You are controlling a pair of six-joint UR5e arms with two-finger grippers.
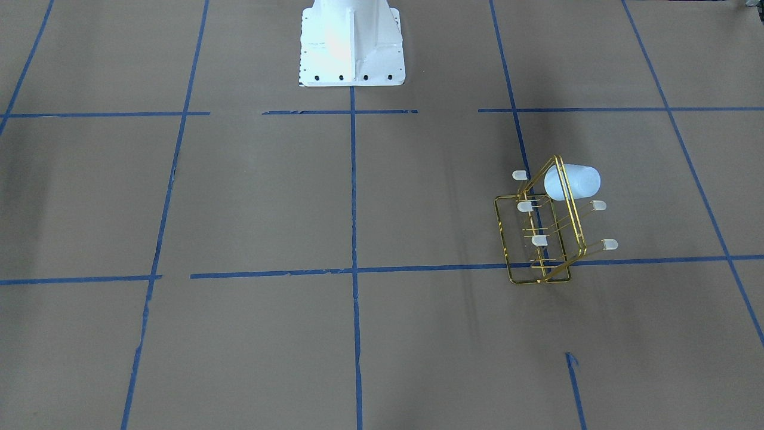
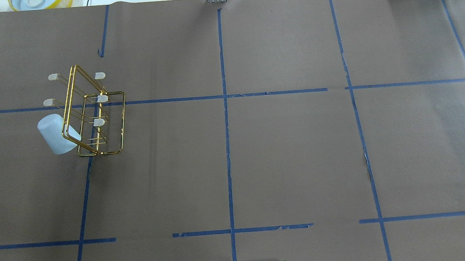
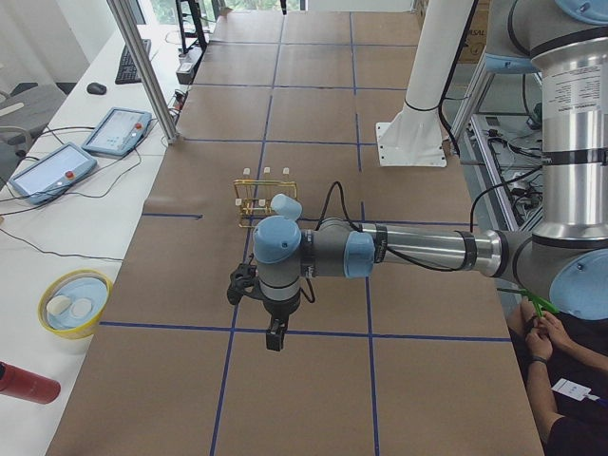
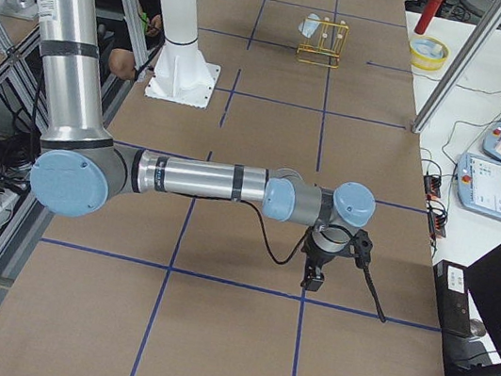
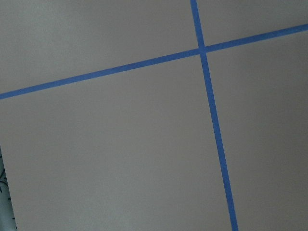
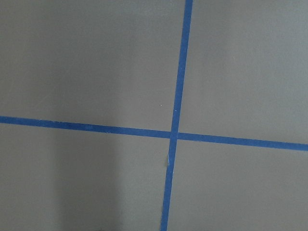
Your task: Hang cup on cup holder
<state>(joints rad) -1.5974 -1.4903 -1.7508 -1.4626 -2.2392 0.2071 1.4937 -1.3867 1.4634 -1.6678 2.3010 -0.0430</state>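
Note:
The pale blue-white cup (image 1: 573, 182) sits tilted against one side of the gold wire cup holder (image 1: 500, 230), its mouth toward the frame and over a prong. Both also show in the overhead view, the cup (image 2: 54, 134) at the left beside the holder (image 2: 122, 122). In the exterior left view the cup (image 3: 286, 205) is beyond my left gripper (image 3: 275, 337), which hangs over bare table well short of the rack; I cannot tell if it is open. My right gripper (image 4: 312, 279) hangs near the table's other end, far from the holder (image 4: 322, 47); I cannot tell its state. Both wrist views show mostly brown paper and blue tape.
The white robot base (image 1: 352, 48) stands at the table's robot-side edge. A yellow bowl (image 3: 74, 302) and a red bottle (image 3: 28, 383) lie off the table on the operators' side, with tablets (image 3: 119, 128) and a metal post (image 3: 142, 66).

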